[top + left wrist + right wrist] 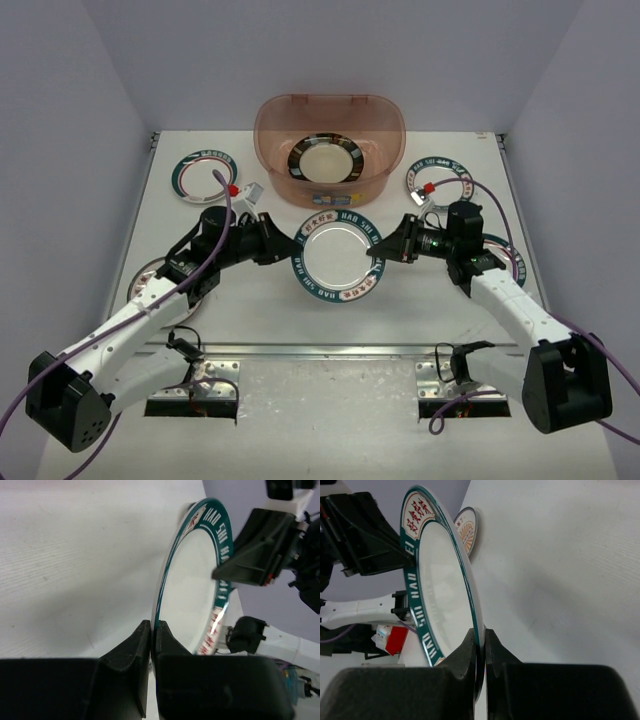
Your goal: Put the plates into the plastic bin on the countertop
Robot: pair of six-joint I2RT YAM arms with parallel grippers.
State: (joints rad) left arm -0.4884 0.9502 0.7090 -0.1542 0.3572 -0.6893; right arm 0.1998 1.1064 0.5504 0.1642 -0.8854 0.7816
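Note:
A teal-rimmed white lettered plate (337, 257) is held well above the countertop (400, 310) between both arms. My left gripper (293, 250) is shut on its left rim, and in the left wrist view the pads (153, 627) pinch the plate's edge (192, 585). On the opposite rim my right gripper (378, 256) is shut, its fingers clamping the edge (483, 635) of the plate (440, 590). The reddish plastic bin (275, 150) stands at the back with a dark-rimmed cream plate (325, 160) inside.
More teal-rimmed plates lie at the back left (205, 172) and back right (440, 178). Another plate (150, 280) lies partly under the left arm and one (505, 255) under the right arm. An orange sunburst plate (466, 527) shows in the right wrist view.

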